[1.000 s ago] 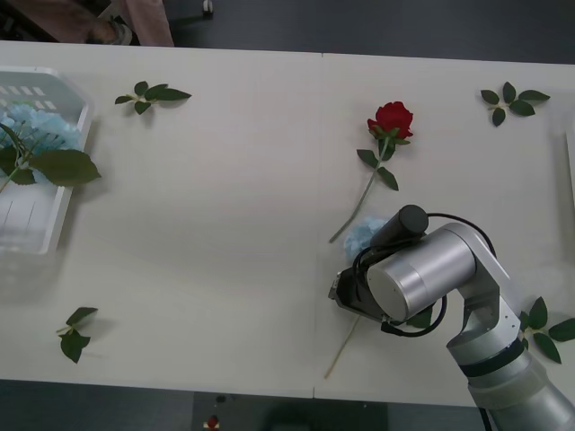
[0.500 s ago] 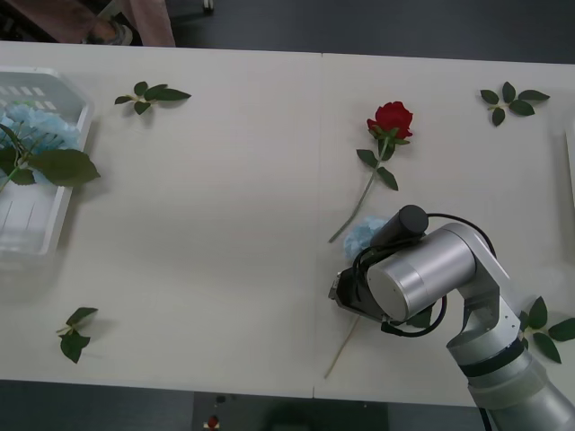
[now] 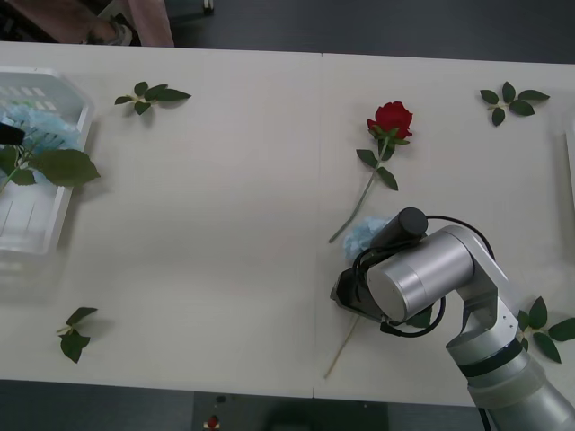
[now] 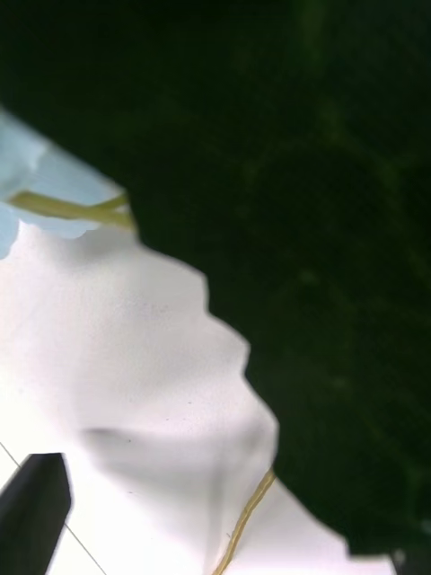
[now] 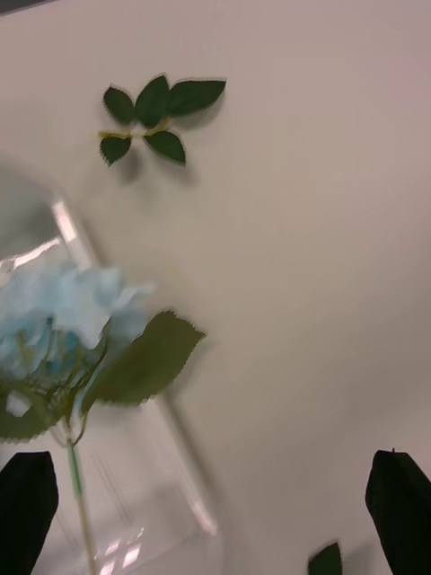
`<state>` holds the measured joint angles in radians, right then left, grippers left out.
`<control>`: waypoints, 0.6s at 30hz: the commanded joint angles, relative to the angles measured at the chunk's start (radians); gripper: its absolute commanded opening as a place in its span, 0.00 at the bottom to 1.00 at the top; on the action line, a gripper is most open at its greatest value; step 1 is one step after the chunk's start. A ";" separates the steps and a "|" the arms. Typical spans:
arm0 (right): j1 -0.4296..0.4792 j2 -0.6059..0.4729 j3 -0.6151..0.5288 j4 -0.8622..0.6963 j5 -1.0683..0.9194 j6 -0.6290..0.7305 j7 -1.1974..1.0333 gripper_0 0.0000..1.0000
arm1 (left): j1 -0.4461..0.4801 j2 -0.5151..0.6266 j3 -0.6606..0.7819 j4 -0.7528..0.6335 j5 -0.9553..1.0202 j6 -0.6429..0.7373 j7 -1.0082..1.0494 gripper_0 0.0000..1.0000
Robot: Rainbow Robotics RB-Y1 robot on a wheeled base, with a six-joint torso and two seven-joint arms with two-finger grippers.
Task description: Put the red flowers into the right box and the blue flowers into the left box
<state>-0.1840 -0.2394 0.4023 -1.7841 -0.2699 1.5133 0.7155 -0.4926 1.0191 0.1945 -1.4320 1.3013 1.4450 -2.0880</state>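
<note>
Translucent glossy plastic left box (image 3: pixel 56 193) (slotted), matt white table (image 3: pixel 225 224).

R arm (image 3: pixel 422 274) low over a blue flower (image 3: pixel 362 235) mid-bench — stem pokes out below. Red rose (image 3: pixel 390 119) just beyond it. Another blue flower (image 3: pixel 40 130) in the tray (image 3: pixel 76 171), far L.

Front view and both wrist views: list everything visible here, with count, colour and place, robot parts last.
Table: one, white, under everything.
Red flower: one, lying on the table right of centre.
Blue flowers: two, pale blue; one in the left box, one on the table under the right arm.
Left box: one, white, left edge.
Right box: thin pale rim, right edge.
Leaf sprigs: four, green; far left, far right, near left, near right.
Left gripper: black fingers open, above the left box.
Right gripper: low over the blue flower's stem.
</note>
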 commanded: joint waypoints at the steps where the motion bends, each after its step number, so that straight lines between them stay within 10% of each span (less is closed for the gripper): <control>1: 0.000 0.011 -0.005 -0.008 -0.003 -0.009 -0.047 0.72 | 0.114 -0.077 -0.073 -0.166 -0.020 -0.184 0.072 1.00; 4: 0.000 0.011 -0.003 -0.003 -0.005 -0.013 -0.047 0.10 | 0.195 -0.148 -0.141 -0.280 -0.077 -0.342 0.123 1.00; 6: 0.000 0.011 -0.003 -0.003 -0.005 -0.013 -0.047 0.00 | 0.229 -0.189 -0.173 -0.338 -0.096 -0.393 0.143 1.00; 18: 0.000 0.011 -0.005 -0.003 -0.005 -0.012 -0.047 0.00 | 0.253 -0.381 -0.194 -0.614 0.024 -0.275 0.318 1.00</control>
<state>-0.1840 -0.2394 0.4017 -1.7739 -0.2708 1.5068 0.7155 -0.2190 0.6547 -0.0167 -1.9725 1.3194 1.1481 -1.8705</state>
